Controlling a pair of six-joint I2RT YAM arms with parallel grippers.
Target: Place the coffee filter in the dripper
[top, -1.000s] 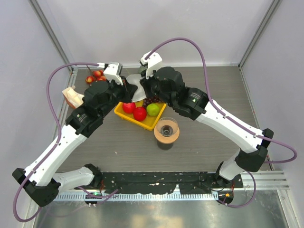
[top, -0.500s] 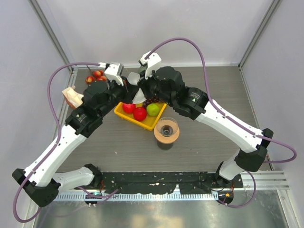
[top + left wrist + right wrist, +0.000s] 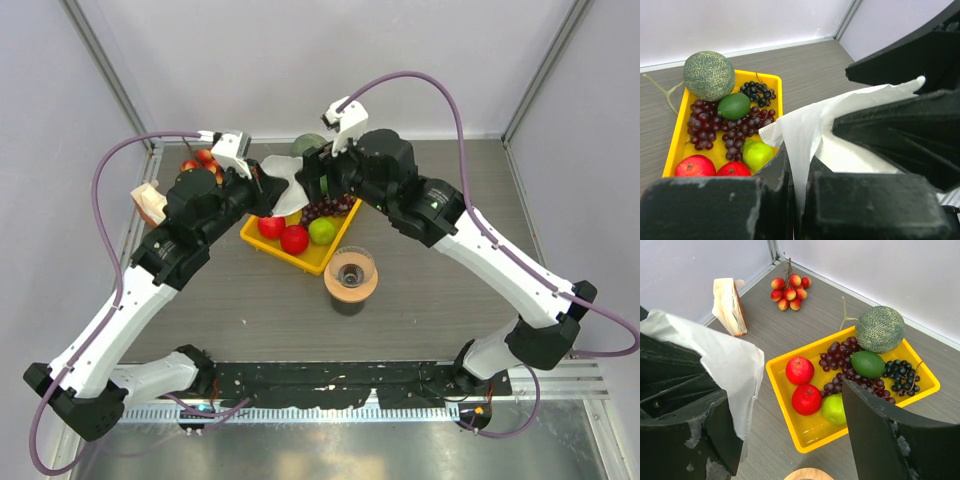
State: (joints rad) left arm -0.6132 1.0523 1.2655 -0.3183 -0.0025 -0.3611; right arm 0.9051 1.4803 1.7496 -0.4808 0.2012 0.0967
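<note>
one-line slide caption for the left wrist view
Left gripper pinching the white coffee filter, yellow fruit tray beyond

Yellow tray (image 3: 812,432) holding melon (image 3: 880,329), grapes (image 3: 837,357), apples (image 3: 800,370); beside it, red cluster (image 3: 790,291), perhaps lychees, beige bundle (image 3: 729,306)

Robot test cell, lab setting. Left arm (image 3: 120,315) and right arm (image 3: 500,265) are bolted to a black rail (image 3: 330,382) at the table's (image 3: 420,320) near edge. The table is enclosed by plain grey panels (image 3: 250,60) and metal posts (image 3: 545,65).
</note>
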